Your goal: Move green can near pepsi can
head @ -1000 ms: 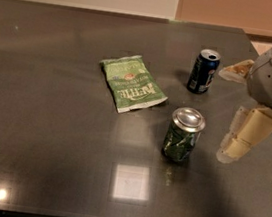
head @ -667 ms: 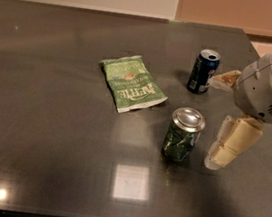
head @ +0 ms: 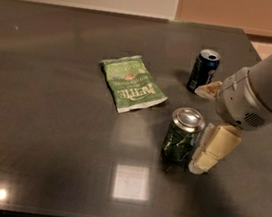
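Note:
The green can (head: 181, 137) stands upright on the dark table (head: 45, 143), right of center. The pepsi can (head: 203, 71) stands upright behind it, farther back and slightly right. My gripper (head: 201, 130) comes in from the right and is open. One finger (head: 213, 149) sits right beside the green can's right side. The other finger (head: 208, 89) is farther back, just in front of the pepsi can. The green can is not between the fingers; it stands just left of them.
A flat green chip bag (head: 132, 82) lies on the table left of both cans. The table's right edge (head: 263, 63) is close behind my arm (head: 267, 91). A bright light reflection (head: 129, 182) shows on the table near the front.
My gripper has moved left, closing the gap to the green can's right side. The cans and the bag have not moved.

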